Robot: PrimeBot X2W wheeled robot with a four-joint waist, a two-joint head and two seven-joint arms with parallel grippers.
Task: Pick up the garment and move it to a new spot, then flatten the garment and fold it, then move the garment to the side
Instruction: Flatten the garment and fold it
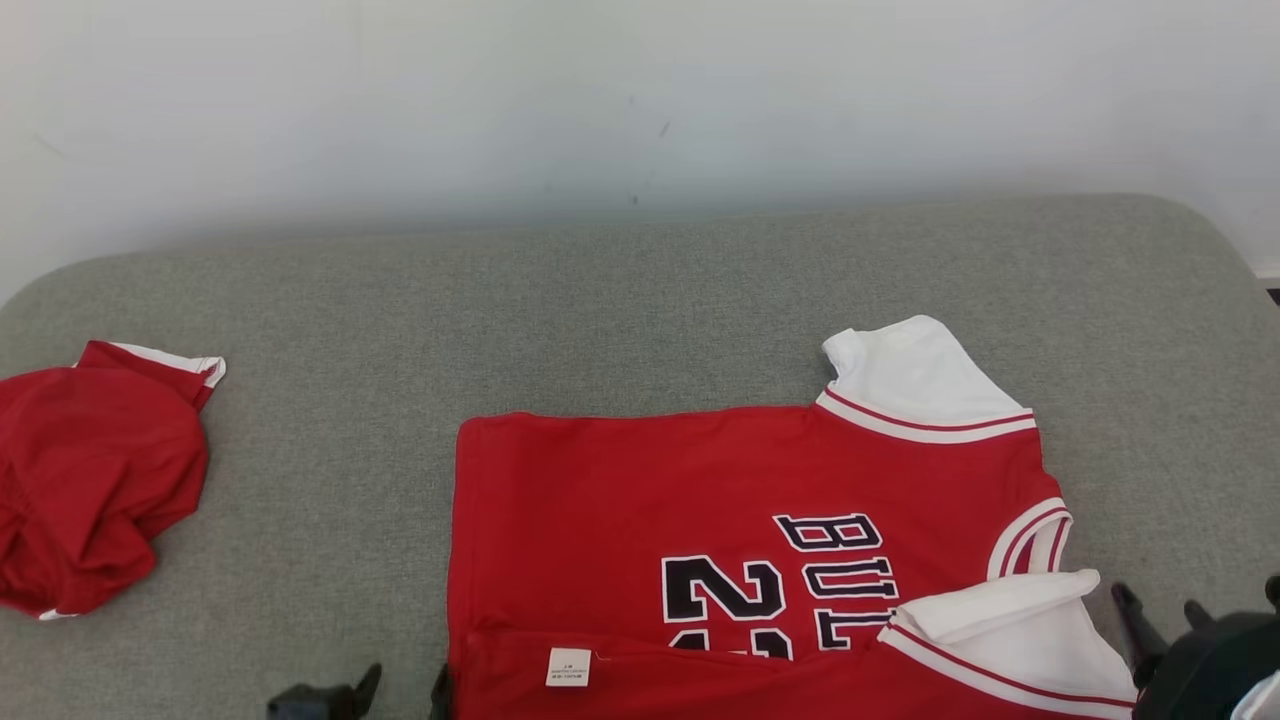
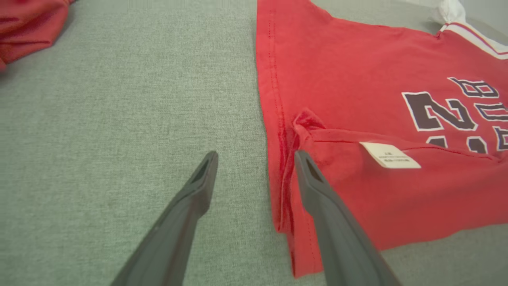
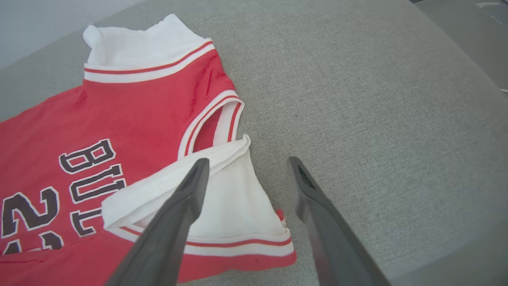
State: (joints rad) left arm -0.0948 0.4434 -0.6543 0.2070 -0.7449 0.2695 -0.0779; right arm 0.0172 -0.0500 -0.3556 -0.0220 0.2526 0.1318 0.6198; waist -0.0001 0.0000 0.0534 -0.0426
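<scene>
Lying flat, the jersey (image 1: 620, 500) has its near edge folded over; more folding and the move aside seem left. Both jaws gape wide, empty.

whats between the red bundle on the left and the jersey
Just bare grey cushion between the bundle and the jersey, seen in the head view; the left tool sits lower, at the jersey's edge.

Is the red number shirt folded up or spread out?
Partly folded: the shirt has its near edge flipped over the number, label showing.
</scene>
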